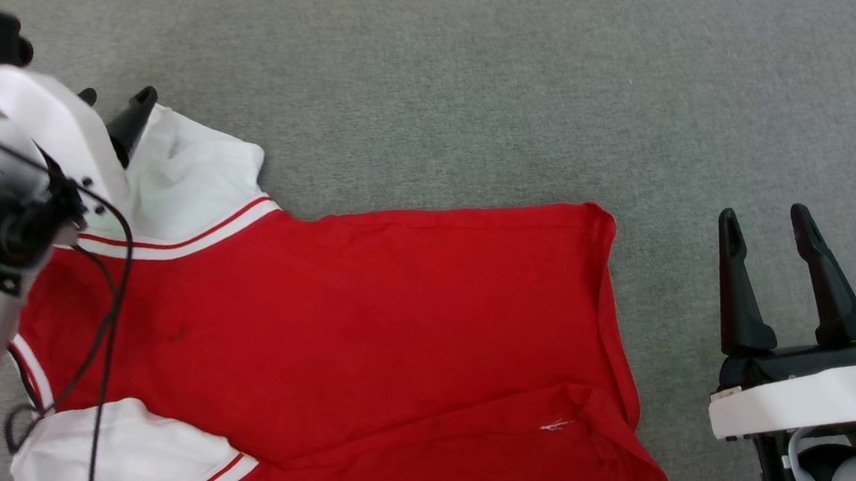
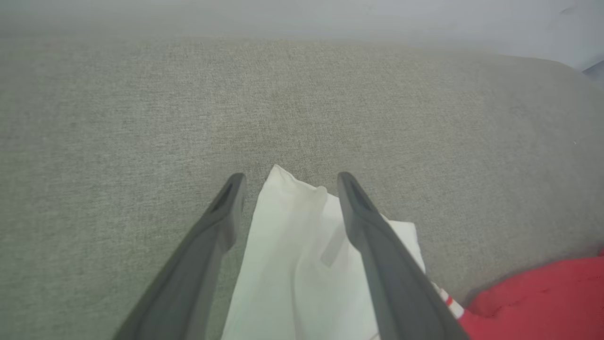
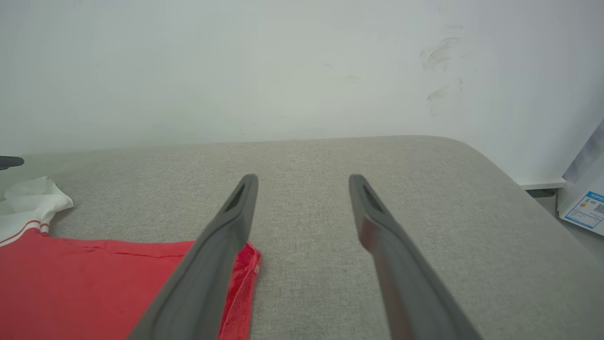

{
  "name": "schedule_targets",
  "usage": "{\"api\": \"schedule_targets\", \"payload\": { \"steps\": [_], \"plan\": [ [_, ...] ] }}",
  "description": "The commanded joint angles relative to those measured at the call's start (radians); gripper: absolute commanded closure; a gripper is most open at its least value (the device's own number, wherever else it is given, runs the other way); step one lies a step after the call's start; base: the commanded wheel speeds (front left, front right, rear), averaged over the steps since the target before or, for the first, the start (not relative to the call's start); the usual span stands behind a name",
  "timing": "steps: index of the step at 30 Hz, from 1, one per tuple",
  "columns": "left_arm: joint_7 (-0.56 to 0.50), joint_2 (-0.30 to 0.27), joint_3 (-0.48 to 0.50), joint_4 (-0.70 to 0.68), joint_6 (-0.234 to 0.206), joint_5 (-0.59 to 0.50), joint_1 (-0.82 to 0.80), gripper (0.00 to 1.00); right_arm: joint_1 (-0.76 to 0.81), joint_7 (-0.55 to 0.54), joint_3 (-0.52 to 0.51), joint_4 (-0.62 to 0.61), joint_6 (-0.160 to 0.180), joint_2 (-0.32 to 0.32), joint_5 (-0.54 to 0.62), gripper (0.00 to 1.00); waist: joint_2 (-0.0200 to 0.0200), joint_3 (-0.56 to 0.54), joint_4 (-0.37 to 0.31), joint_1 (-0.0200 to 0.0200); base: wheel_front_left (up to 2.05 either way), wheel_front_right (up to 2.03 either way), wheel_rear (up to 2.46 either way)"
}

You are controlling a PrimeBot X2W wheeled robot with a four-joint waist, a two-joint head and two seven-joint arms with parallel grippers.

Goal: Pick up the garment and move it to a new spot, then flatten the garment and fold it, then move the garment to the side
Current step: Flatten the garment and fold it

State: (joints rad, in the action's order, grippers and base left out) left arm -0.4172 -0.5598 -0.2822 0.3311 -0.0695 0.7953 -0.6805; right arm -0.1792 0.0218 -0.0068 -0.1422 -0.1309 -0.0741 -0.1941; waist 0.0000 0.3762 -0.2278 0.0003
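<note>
1. Head view: the garment (image 1: pixel 359 304) lies spread on the grey fabric surface (image 1: pixel 490 81), red body across the middle, white sleeves toward the left. The left gripper (image 1: pixel 116 98) sits at the far sleeve. The right gripper (image 1: pixel 763 219) stands apart from the hem, fingers spread, holding nothing.
2. Left wrist view: the left gripper (image 2: pixel 290 177) is released – its two fingers straddle the white sleeve without pinching it.
3. Right wrist view: the right gripper (image 3: pixel 303 179) gapes over bare grey fabric, with the garment's red hem corner just beside one finger and a pale wall (image 3: pixel 236 71) behind.
</note>
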Motion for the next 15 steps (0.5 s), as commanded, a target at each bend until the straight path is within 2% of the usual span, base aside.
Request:
{"api": "schedule_targets", "payload": {
  "steps": [1,7,10,15],
  "plan": [
    [-0.039,-0.009,-0.003,0.012,0.001,0.013,-0.027,0.00,-0.008,0.007,0.001,0.004,0.000,0.007,-0.001,0.00,0.0000,0.014,-0.013,-0.0003,0.00,0.00,0.00],
    [-0.334,-0.063,-0.027,0.074,-0.007,0.088,-0.117,0.00,-0.015,0.016,0.013,0.023,0.001,0.015,-0.015,0.00,0.0000,0.046,-0.048,-0.0003,0.00,0.00,0.00],
    [-0.417,-0.085,-0.036,0.090,-0.026,0.100,-0.136,0.00,-0.017,0.024,0.017,0.036,0.001,0.019,-0.027,0.00,0.0000,0.061,-0.063,-0.0003,0.00,0.00,0.00],
    [-0.531,-0.075,-0.069,0.136,-0.052,0.127,-0.104,0.00,-0.017,0.034,0.020,0.059,0.001,0.022,-0.041,0.00,0.0000,0.076,-0.080,-0.0003,0.00,0.00,0.00]
  ]
}}
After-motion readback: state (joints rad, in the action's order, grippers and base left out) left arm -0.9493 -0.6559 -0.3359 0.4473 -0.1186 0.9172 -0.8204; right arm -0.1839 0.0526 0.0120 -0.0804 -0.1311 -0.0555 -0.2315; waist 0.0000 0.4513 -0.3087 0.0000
